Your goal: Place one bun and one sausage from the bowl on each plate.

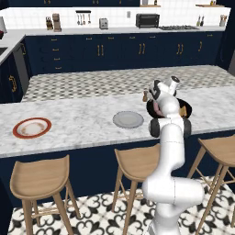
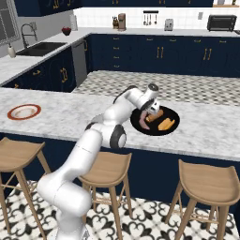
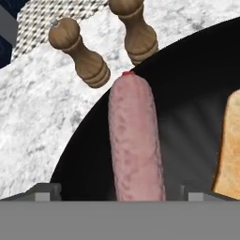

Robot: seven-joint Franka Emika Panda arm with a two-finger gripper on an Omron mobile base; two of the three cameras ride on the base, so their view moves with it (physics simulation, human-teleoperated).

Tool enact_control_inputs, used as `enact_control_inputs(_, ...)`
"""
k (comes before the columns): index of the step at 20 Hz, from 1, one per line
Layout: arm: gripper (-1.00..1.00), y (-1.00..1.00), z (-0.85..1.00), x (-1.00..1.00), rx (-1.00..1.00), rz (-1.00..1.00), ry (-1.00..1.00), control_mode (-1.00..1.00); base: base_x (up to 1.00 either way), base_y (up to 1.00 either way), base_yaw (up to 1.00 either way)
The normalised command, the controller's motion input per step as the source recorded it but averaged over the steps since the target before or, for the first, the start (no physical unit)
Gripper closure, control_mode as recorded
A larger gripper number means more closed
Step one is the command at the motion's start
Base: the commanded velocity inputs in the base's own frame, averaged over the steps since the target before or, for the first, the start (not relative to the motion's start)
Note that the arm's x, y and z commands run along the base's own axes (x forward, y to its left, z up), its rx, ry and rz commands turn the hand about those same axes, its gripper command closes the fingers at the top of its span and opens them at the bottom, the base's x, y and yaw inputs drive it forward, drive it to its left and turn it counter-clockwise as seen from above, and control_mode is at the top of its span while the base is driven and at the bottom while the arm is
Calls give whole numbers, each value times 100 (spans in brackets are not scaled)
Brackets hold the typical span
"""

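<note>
Closely behind the bowl [image 3: 187, 93] stand two wooden mills [image 3: 82, 54], jaws wide astride a sausage [image 3: 136, 140]

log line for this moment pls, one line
phase: reaching | gripper: open, astride sausage in bowl | bun: beside it | plates: bare

The white arm rises from its base, bends at a dark elbow joint and reaches forward and down, wrist tipped so the gripper [image 2: 151, 114] points downward. In the hand view the jaws stand apart, one dark fingertip [image 3: 44, 191] at about 8 o'clock, the other at about 4 o'clock.
</note>
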Motion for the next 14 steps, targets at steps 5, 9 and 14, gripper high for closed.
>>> enact_control_inputs(5, -100, 0, -38, 0, 0, 0, 0, -100, 0, 0, 0)
enact_control_inputs(9, -100, -8, -64, 15, -3, 0, -1, -100, 0, 0, 0)
enact_control_inputs(14, 100, -2, -61, 0, -2, 1, -4, -100, 0, 0, 0)
